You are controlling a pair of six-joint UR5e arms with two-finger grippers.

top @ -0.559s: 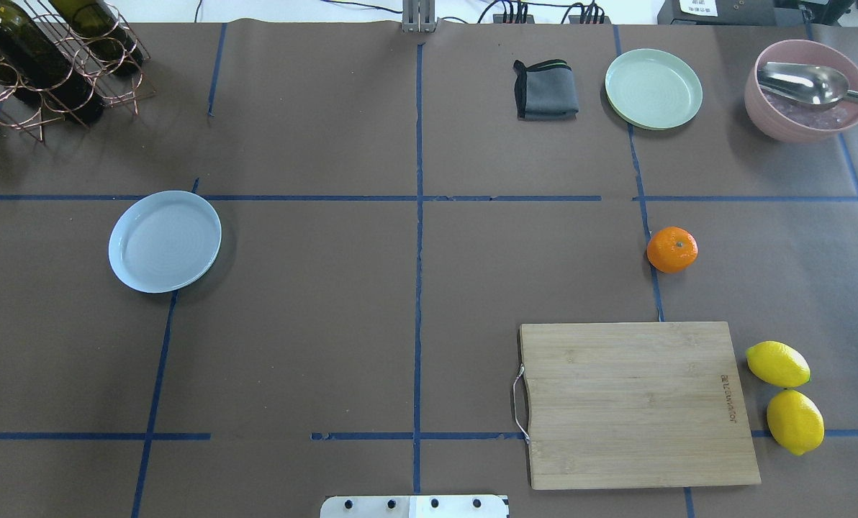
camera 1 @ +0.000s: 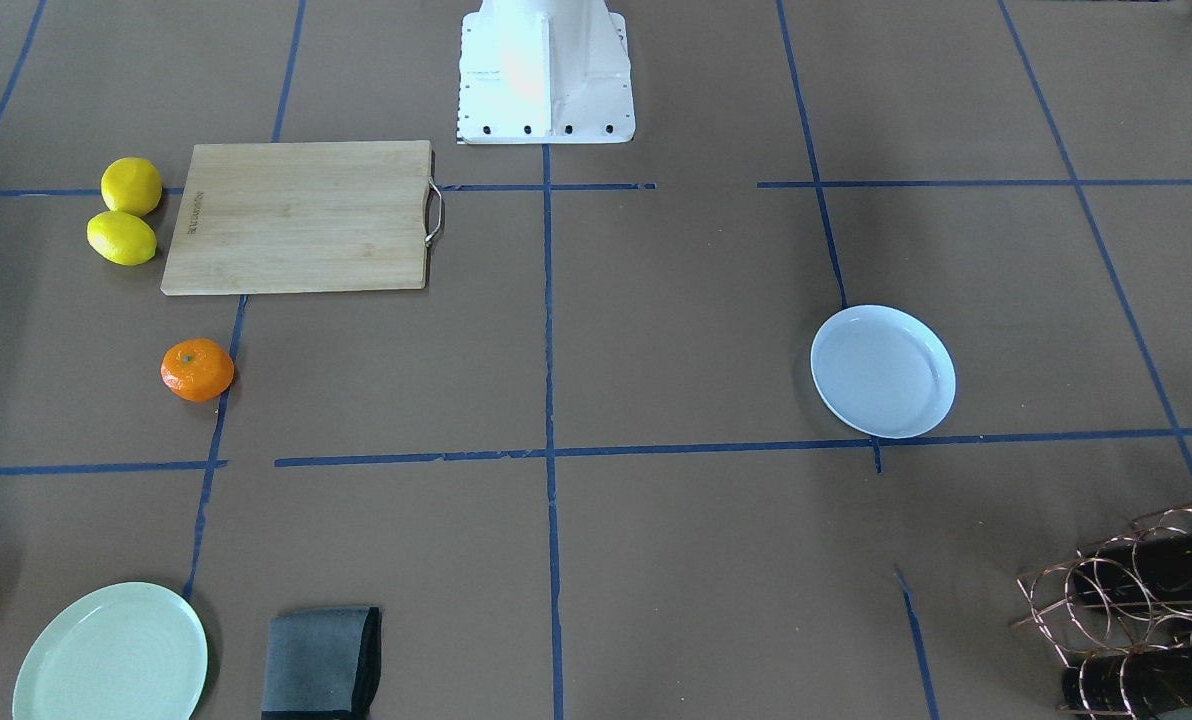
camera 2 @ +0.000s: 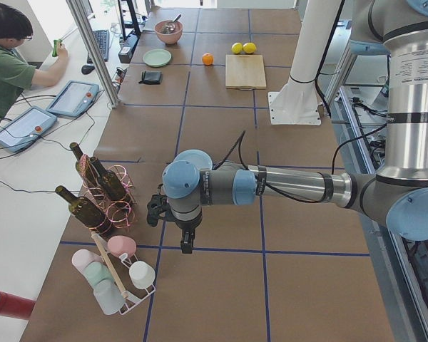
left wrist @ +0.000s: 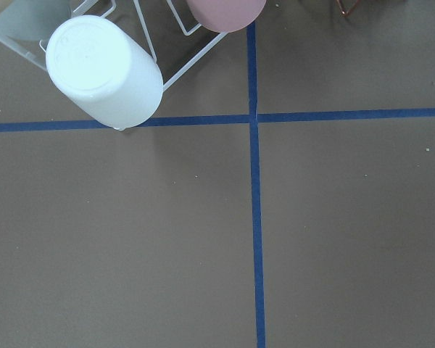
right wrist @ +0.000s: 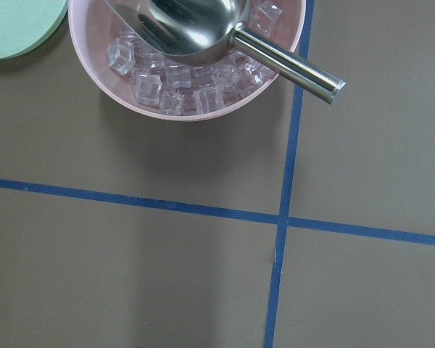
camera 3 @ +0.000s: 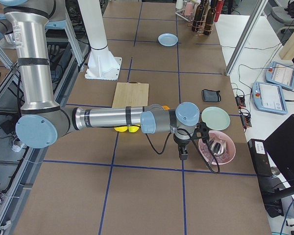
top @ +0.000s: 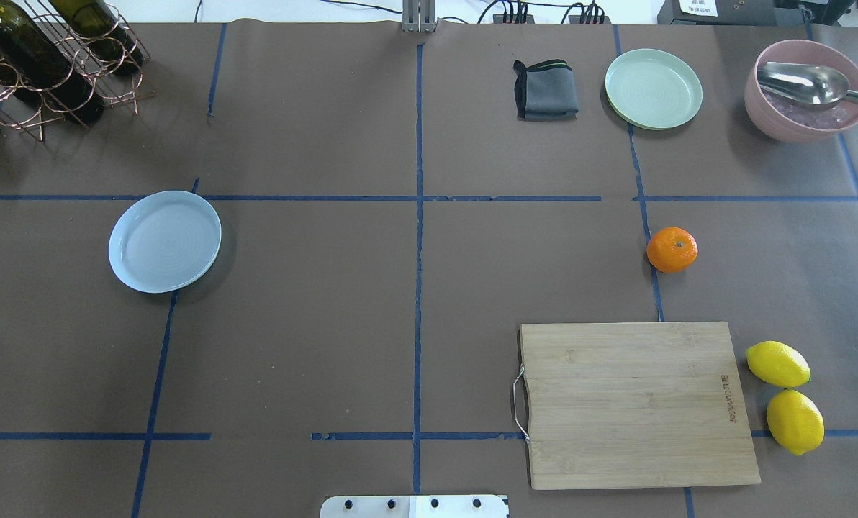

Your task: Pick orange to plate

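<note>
The orange lies on the brown table cover right of centre, beyond the cutting board; it also shows in the front view. The pale bluish plate rests bare on the left half, far from the fruit. Neither gripper appears in the overhead or front view. My left gripper hangs over the table's left part near the cup rack. My right gripper hangs over the right part beside the pink bowl. I cannot tell whether either is open or shut.
A bamboo cutting board and two lemons lie near the front right. A pale green plate, a folded grey cloth and a pink bowl of ice with a metal scoop stand at the back right. A wine rack is at the back left.
</note>
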